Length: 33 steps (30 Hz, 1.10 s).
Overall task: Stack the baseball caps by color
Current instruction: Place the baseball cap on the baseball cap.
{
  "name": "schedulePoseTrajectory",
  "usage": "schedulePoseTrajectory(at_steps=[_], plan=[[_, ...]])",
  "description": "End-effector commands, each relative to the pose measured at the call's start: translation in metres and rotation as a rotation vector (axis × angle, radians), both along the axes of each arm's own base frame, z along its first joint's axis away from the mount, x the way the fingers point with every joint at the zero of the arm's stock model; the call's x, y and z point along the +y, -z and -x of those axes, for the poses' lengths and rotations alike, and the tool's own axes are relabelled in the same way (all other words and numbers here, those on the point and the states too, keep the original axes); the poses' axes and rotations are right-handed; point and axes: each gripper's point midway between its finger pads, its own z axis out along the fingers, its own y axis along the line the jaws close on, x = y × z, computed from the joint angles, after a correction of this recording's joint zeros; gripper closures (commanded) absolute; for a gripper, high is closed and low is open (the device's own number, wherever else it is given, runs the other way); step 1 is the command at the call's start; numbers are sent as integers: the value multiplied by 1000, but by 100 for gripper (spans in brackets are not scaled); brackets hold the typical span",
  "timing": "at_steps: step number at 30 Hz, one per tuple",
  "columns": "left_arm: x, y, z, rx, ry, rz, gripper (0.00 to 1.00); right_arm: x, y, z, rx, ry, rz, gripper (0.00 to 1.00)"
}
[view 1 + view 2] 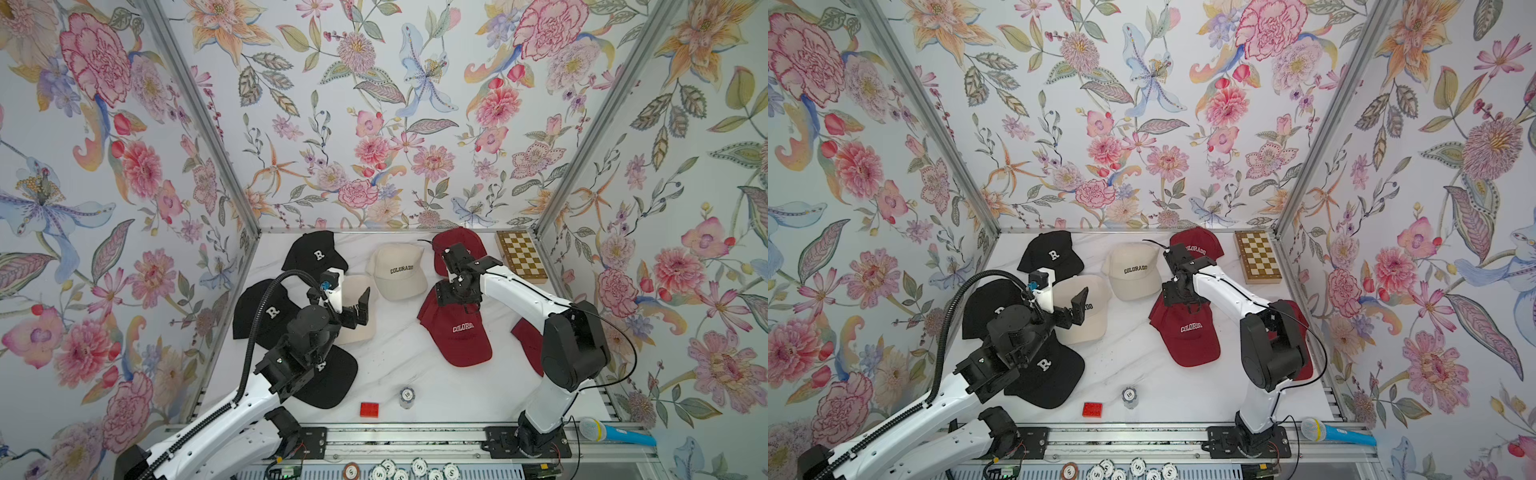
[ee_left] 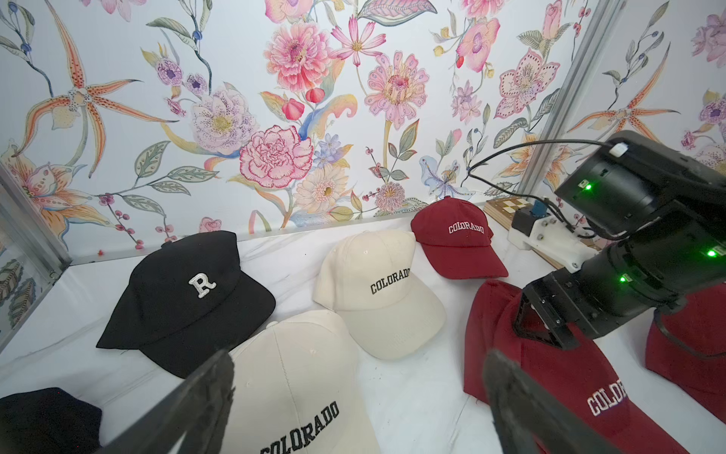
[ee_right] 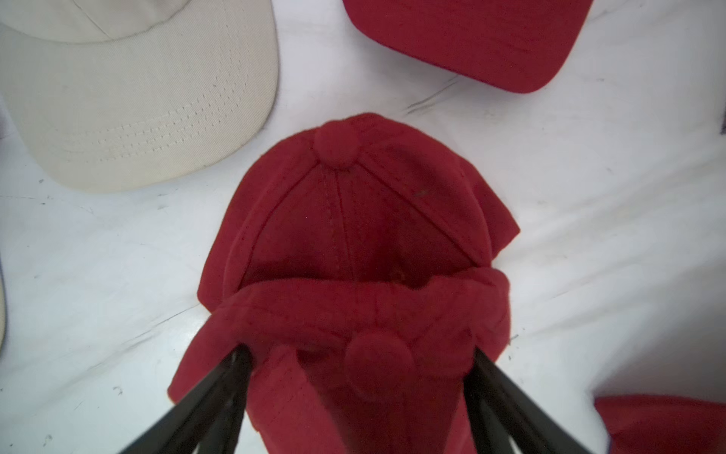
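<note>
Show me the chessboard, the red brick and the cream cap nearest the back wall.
chessboard (image 1: 521, 255): in a top view, middle of its chequered face.
red brick (image 1: 369, 409): in a top view, its top face.
cream cap (image 1: 399, 270): in a top view, its front lettering.

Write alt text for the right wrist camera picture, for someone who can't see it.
The right gripper stands open, its jaws on either side of a maroon cap lying over a second maroon cap on a white table. The brim of a cream cap and the brim of a third maroon cap lie beyond, apart from the pair.
</note>
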Motion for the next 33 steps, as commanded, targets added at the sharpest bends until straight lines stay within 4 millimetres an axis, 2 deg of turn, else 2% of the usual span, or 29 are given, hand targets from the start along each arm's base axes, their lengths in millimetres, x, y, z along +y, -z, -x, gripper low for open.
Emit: schedulePoseTrajectory(at_steps=[1,6,10,16,24,28,33], plan=[[3,-12,1,-25,-19,33,0,5,2,-7,-5,-27,-17,15],[2,-11,-1,-23,-21,28,0,6,10,-10,8,-28,-15,16],[0,-13,-2,-23,-18,23,0,7,3,-13,-7,-29,-26,15],[-10,-14,-7,-26,11,13,0,3,-33,-14,-63,-26,-68,10],[-27,-19,-12,-35,67,10,0,-9,-78,-5,-130,-4,-102,4],[-41,-23,-15,-40,117,11,0,-30,-95,0,-173,40,-91,3],[-69,-36,-20,-48,216,41,0,-88,-96,14,-191,168,-25,3]])
